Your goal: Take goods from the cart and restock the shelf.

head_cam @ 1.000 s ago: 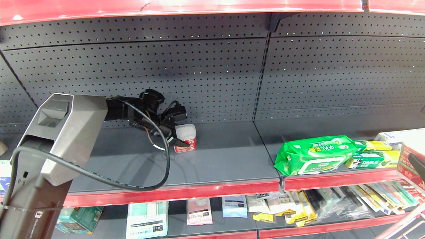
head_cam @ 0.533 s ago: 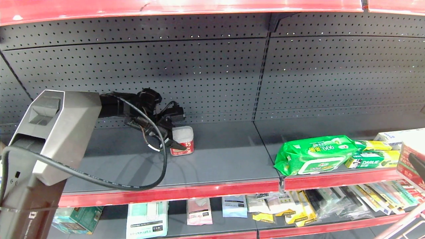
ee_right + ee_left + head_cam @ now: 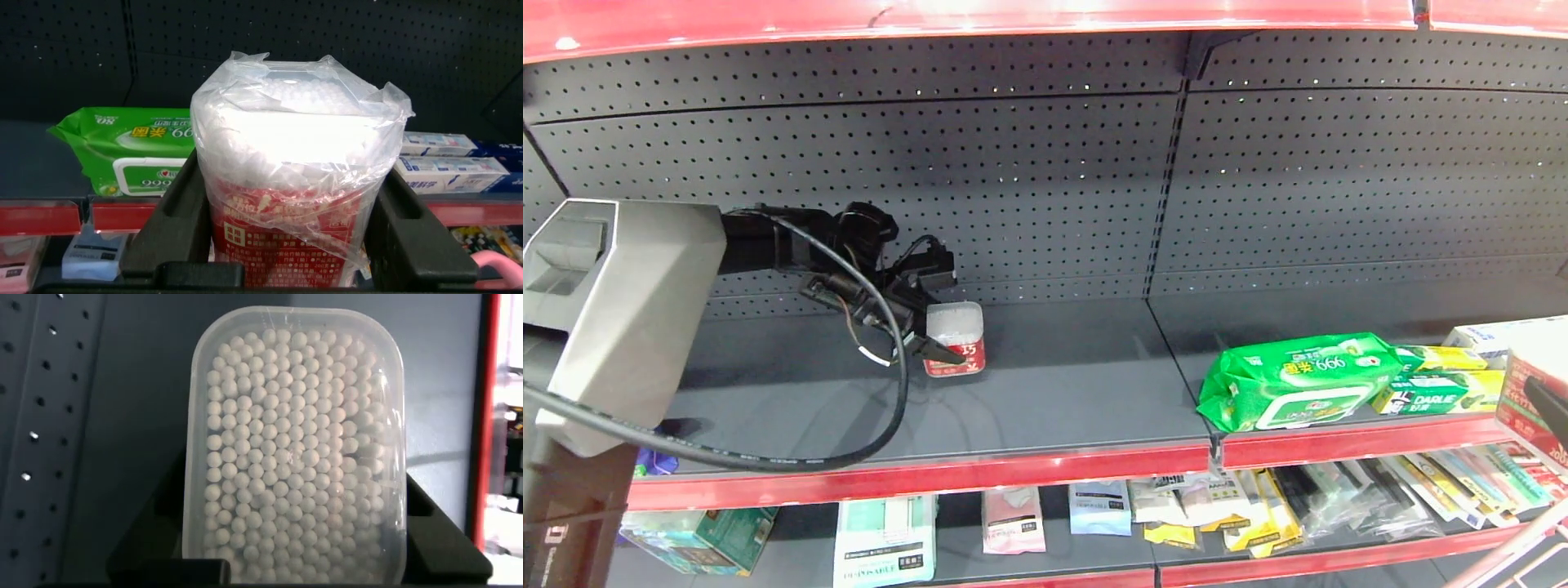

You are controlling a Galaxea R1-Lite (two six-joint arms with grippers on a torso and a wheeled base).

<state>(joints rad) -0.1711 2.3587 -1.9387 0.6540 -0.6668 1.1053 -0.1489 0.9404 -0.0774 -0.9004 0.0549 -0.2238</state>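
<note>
Head view showed the left gripper [image 3: 953, 345] clamped on a rounded, translucent, red-labelled tub [image 3: 956, 321], upright between its fingers at the matte shelf [image 3: 1054, 392]; the right gripper [image 3: 294, 224] gripped a crinkly film-wrapped pack [image 3: 298, 139] between its fingers.

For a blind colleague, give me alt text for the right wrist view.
The right end effector grips a wrapped tub of cotton swabs with a red label. Behind it, a shelf holds a green wipes pack and toothpaste boxes.
</note>
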